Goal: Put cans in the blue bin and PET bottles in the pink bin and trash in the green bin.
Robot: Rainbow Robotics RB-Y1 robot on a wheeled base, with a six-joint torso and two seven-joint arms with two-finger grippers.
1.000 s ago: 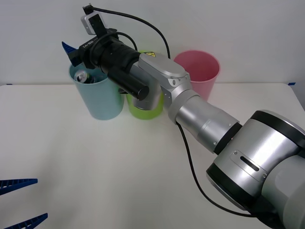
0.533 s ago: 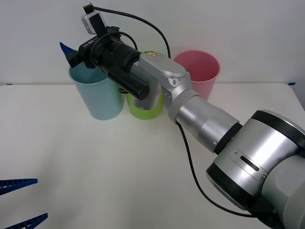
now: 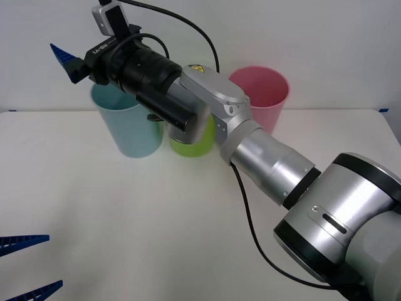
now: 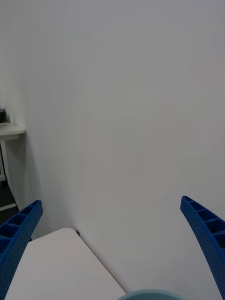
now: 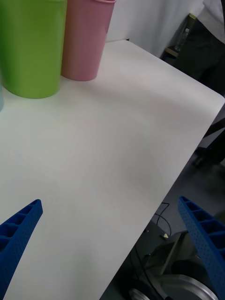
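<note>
While our left gripper [image 3: 25,263] idles spread wide and empty at the near table [image 3: 94,207] edge, our right gripper [image 4: 112,262] hangs above the blue bin [image 3: 128,125], fingers apart, nothing in them. Green bin [image 3: 191,144] and pink bin [image 3: 266,94] stand further right. Can isn't visible; we'd guess light, dentable, best grabbed mid-body.

Silver-grey arm segments, black wrist, black cable, blue ribbed fingers [image 3: 61,54].

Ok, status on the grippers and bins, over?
Right gripper open, empty, raised above the blue bin. Left gripper open, parked low at the table's near edge. Green bin and pink bin upright. Nothing in the way.
</note>
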